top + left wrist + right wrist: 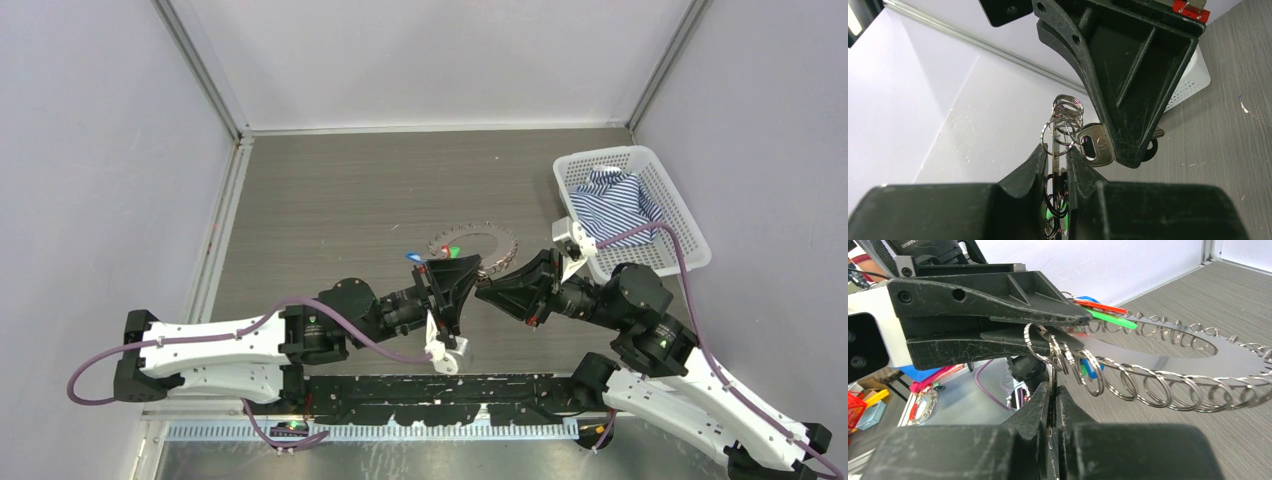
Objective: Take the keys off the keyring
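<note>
Centre-left: we are clamping left gripper (1055,154) narrowly on keyring (1138,354) rim, mid-frame | centre-right: we are pinching right gripper (1053,392) shut on silver key (1094,145) | risk we are judging: a skewed pull could jam the loop, slipping the key.

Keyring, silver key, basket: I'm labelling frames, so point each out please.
keyring (1138,359): right wrist view, on its flat plate.
silver key (1102,145): left wrist view, on its head.
basket (600,154): top external view, on its far rim.
</note>
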Robot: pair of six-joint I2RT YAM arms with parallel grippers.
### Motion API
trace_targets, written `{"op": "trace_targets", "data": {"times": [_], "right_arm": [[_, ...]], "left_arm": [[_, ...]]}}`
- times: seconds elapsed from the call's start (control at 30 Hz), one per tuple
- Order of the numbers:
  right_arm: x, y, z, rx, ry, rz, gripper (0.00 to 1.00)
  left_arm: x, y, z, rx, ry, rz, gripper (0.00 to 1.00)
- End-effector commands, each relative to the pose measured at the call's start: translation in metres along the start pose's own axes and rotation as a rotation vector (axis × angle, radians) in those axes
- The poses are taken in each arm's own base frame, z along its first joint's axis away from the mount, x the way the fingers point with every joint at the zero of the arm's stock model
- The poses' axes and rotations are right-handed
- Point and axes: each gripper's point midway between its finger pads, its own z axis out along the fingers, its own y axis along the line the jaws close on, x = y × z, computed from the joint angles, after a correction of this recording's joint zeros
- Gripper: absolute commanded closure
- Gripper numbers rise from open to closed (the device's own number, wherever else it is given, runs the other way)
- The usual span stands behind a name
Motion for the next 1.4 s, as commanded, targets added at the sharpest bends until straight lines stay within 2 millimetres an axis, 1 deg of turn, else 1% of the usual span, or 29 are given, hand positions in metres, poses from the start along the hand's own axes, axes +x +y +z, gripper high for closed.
{"op": "trace_targets", "data": {"times": [0.0,0.1,0.23,0.4,0.67,1.03,1.23,1.37], "right_arm": [[-0.024,0.003,0.000,0.018,-0.065,-0.026,0.99],[-0.021,0.001,0.002,0.023,-0.050,-0.008,0.99],[-0.020,-0.004,0.002,0.047,-0.054,0.000,0.99],[-0.019,-0.005,0.002,0.055,-0.046,-0.010,0.99],[-0.026,0.006,-0.004,0.013,-0.047,-0.064,0.99],[-0.020,0.016,-0.005,-0.060,-0.019,-0.116,0.98],[-0.019,0.017,-0.007,-0.070,-0.025,-0.145,0.98],[-0.019,0.011,-0.007,-0.043,-0.026,-0.165,0.98]], "left_arm": [[-0.021,0.028,-0.005,-0.088,-0.074,0.013,1.00],[-0.025,0.030,-0.006,-0.093,-0.086,0.010,1.00],[-0.031,0.033,-0.009,-0.100,-0.104,0.002,1.00],[-0.033,0.034,-0.011,-0.090,-0.108,-0.019,1.00],[-0.029,0.035,-0.014,-0.093,-0.088,-0.031,1.00],[-0.029,0.036,-0.011,-0.095,-0.078,-0.057,1.00],[-0.029,0.035,-0.013,-0.084,-0.076,-0.075,1.00],[-0.030,0.035,-0.015,-0.076,-0.085,-0.085,1.00]]}}
